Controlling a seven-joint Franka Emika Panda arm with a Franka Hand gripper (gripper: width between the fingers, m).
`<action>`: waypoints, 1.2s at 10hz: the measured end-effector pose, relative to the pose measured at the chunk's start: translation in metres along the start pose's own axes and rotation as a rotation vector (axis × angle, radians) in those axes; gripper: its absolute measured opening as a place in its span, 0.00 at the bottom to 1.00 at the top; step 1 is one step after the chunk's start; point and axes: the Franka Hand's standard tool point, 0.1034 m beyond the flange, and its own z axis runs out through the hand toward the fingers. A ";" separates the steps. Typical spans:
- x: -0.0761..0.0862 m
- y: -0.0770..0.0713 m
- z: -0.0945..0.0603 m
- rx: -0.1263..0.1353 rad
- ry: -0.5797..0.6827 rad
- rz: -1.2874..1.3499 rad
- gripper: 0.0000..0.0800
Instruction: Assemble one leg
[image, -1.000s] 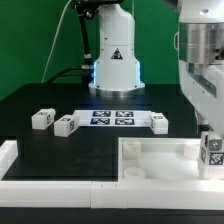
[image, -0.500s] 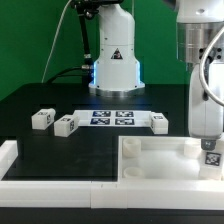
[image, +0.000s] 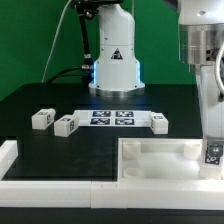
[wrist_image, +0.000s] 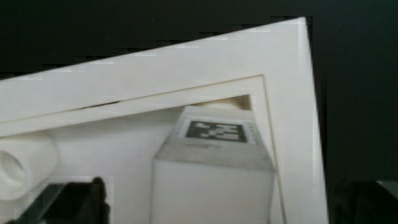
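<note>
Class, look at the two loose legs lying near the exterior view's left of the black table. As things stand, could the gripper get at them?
Probably not straight away: the gripper is at the tray-like part, having just released a leg. The two legs lie uncovered with nothing over them.

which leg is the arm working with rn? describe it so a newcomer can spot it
Start at the large white tray-like part at the front of the table. At its corner on the exterior view's right, under the end effector, stands the leg, tag facing the camera. The other three legs lie loose by the marker board.
</note>
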 end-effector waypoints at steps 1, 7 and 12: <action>0.000 0.000 0.000 -0.001 0.000 -0.159 0.81; -0.002 0.002 0.000 -0.016 0.009 -0.771 0.81; 0.004 0.002 0.003 -0.032 0.022 -1.330 0.81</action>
